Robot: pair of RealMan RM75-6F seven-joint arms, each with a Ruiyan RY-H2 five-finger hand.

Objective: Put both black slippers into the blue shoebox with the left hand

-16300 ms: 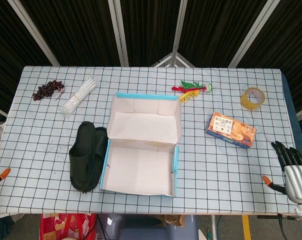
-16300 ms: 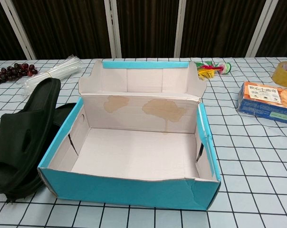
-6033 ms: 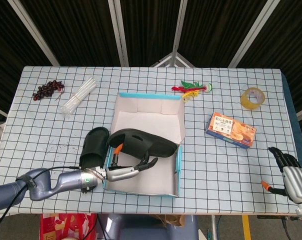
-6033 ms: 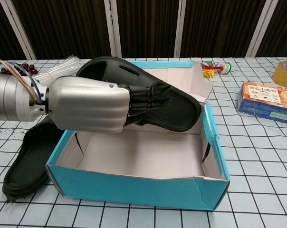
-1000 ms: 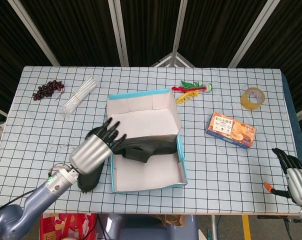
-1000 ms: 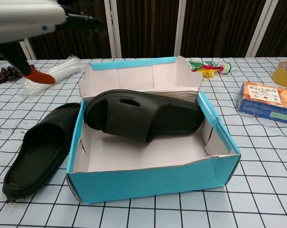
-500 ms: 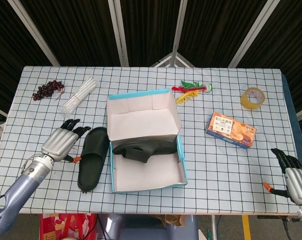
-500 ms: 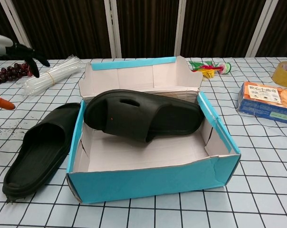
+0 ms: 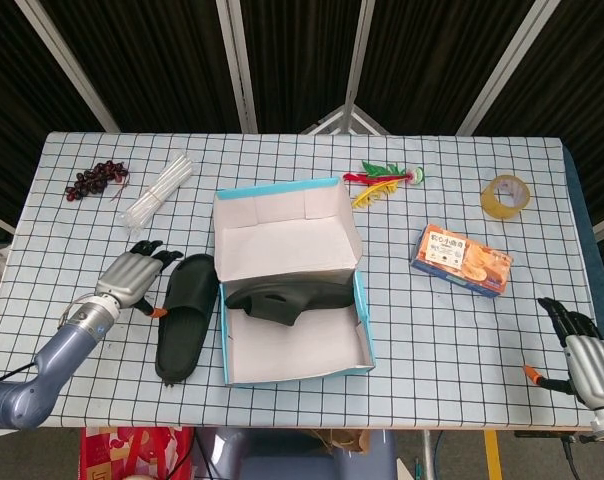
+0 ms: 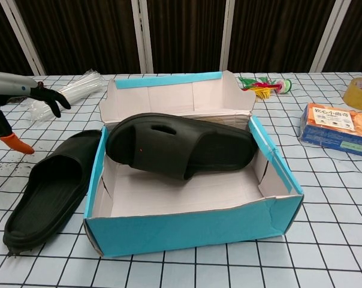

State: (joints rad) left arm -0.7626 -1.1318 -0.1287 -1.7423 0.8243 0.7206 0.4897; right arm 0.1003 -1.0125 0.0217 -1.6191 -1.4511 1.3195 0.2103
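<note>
- left hand (image 9: 132, 275) open-fingered, holding nothing, just left of the second slipper (image 9: 185, 315) on the table (image 9: 462, 200).
- first slipper (image 9: 287, 297) lies tilted inside the box (image 9: 292, 375).
- right hand (image 9: 585, 352) empty, fingers apart, at table's edge.

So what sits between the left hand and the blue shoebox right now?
The second black slipper lies on the table between the left hand and the blue shoebox, close along the box's outer wall. Both views show it; the hand holds nothing.
</note>
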